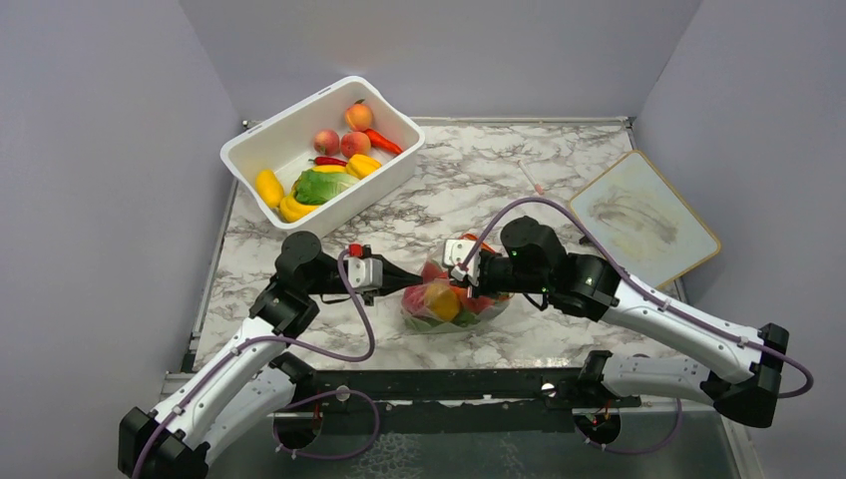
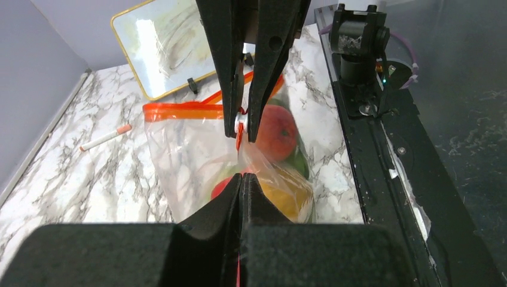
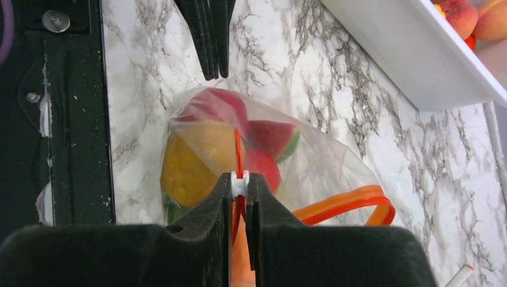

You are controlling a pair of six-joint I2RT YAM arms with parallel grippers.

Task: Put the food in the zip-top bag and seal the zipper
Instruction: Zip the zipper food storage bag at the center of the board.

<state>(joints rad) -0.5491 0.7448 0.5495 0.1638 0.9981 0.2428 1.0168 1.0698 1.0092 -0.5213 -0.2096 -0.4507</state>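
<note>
The clear zip-top bag (image 1: 454,304) lies on the marble table between my two grippers. It holds red fruit (image 2: 275,131) and a yellow-orange fruit (image 2: 290,194), with some green beneath. My left gripper (image 2: 242,179) is shut on nothing, with its tips just off the bag. My right gripper (image 3: 239,179) is shut on the white slider of the zipper (image 3: 347,203). Behind that slider the strip curls away in a loop. The two grippers face each other tip to tip, a short gap apart.
A white tub (image 1: 371,190) at the back left holds peaches, yellow peppers, red chillies and a green cabbage. A whiteboard (image 1: 643,215) lies at the right. A small pen (image 1: 531,178) lies near the back. The black base rail (image 1: 449,384) runs along the near edge.
</note>
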